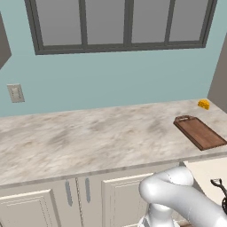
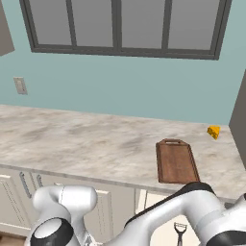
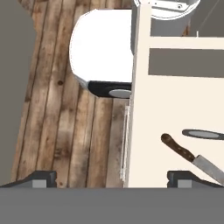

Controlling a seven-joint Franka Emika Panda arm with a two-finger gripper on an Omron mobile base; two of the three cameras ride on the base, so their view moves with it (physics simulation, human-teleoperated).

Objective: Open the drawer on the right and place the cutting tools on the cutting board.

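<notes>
Reddish-brown wood, bare on top: the cutting board (image 1: 200, 132) lies flat on the marble table (image 1: 88, 137) in the left base view, with nothing on it and a small yellow object (image 1: 203, 104) just beyond its far end, and below the table edge beside the board the drawer (image 1: 208, 173) already stands pulled out, its pale inside showing and a black peeler (image 1: 219, 185) lying in it. Over to the right base view: the board (image 2: 176, 161) is bare there too, and a dark-handled tool (image 2: 180, 232) sits in the open drawer just below the board's near end, partly behind the arm. Down in the hand view, the camera looks along the drawer's front wall (image 3: 138, 109), and the knife (image 3: 192, 157) lies inside, brown handle and silvery blade, with the two fingers (image 3: 43, 178) set wide apart, straddling that wall and holding nothing. So by my reading the opening is done, and both cutting tools are left to lift onto the board.
</notes>
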